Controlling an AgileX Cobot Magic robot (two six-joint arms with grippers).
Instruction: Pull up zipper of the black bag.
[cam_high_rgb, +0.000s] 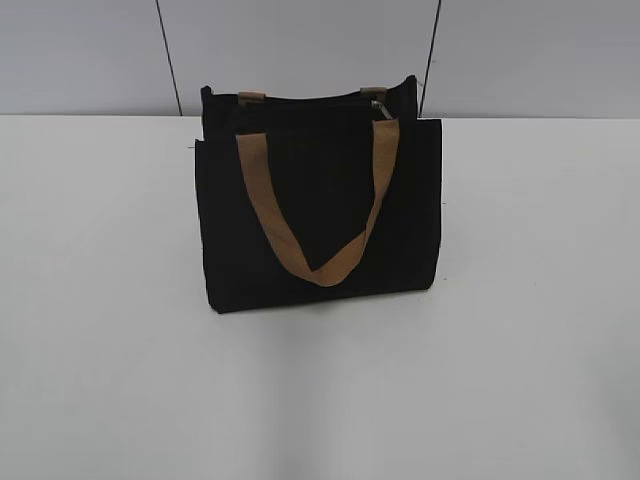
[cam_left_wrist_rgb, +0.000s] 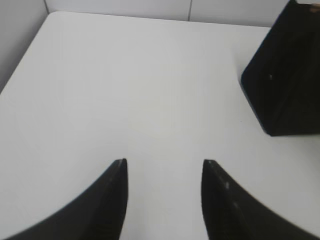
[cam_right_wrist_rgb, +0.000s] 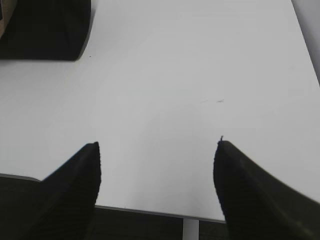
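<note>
The black bag (cam_high_rgb: 320, 220) stands upright on the white table (cam_high_rgb: 100, 300), its tan strap handle hanging down its front. A small silvery zipper pull (cam_high_rgb: 378, 105) shows at the right end of the bag's top. Neither gripper shows in the exterior view. My left gripper (cam_left_wrist_rgb: 164, 162) is open and empty over bare table, with a corner of the bag (cam_left_wrist_rgb: 287, 80) at the upper right of its view. My right gripper (cam_right_wrist_rgb: 157, 145) is open and empty near the table's front edge, with the bag (cam_right_wrist_rgb: 45, 30) at the upper left of its view.
A grey panelled wall (cam_high_rgb: 300, 50) rises behind the table. The table's front edge (cam_right_wrist_rgb: 150, 211) shows in the right wrist view, and its left edge (cam_left_wrist_rgb: 22, 55) in the left wrist view.
</note>
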